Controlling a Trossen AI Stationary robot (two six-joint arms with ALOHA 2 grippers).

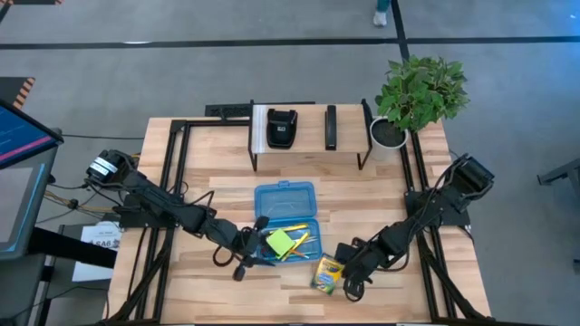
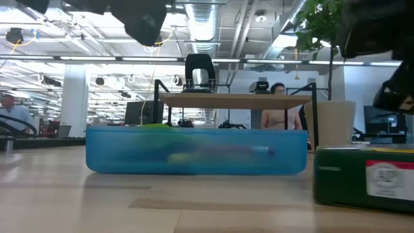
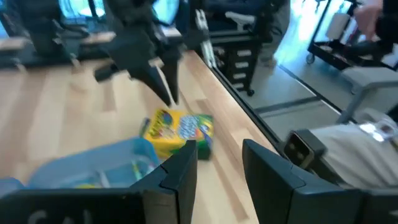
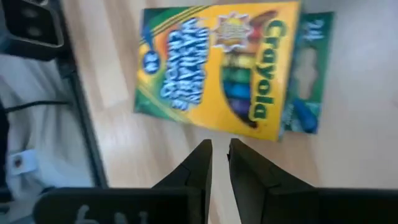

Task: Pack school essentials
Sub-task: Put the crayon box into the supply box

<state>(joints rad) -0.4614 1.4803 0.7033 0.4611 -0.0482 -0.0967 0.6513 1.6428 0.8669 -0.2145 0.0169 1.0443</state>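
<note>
Pale wood makes up the table (image 1: 299, 294), and nearly everything that matters sits on its near half. At its middle lies the blue case (image 1: 285, 217), lid open, a see-through plastic shell that looks stiff but thin-walled; inside it show the green note pad (image 1: 279, 242) and a few pencils (image 1: 300, 241).

Next in size is the crayon box (image 1: 327, 272), flat on the bare table just beside the case's right corner, not yet packed. It is printed cardboard, yellow on the face with a green side. I judge it light, fairly rigid across the face but easy to crush at the edges, and smooth enough to slide on the wood if nudged. The best hold looks to be across its narrow thickness, at the long edges near the middle, so it does not swing or tip; a pinch on the flap end might open it.

Right gripper (image 4: 220, 149) hovers just above the table beside the crayon box, its jaws drawn nearly together with a slim gap and nothing between them; they would need to spread to take the box.

Left gripper (image 3: 219, 163) hangs over the case's near left corner, its jaws parted a moderate way and empty.

Smallest are the pencils: thin, hard, prone to rolling, best taken at mid-length.
</note>
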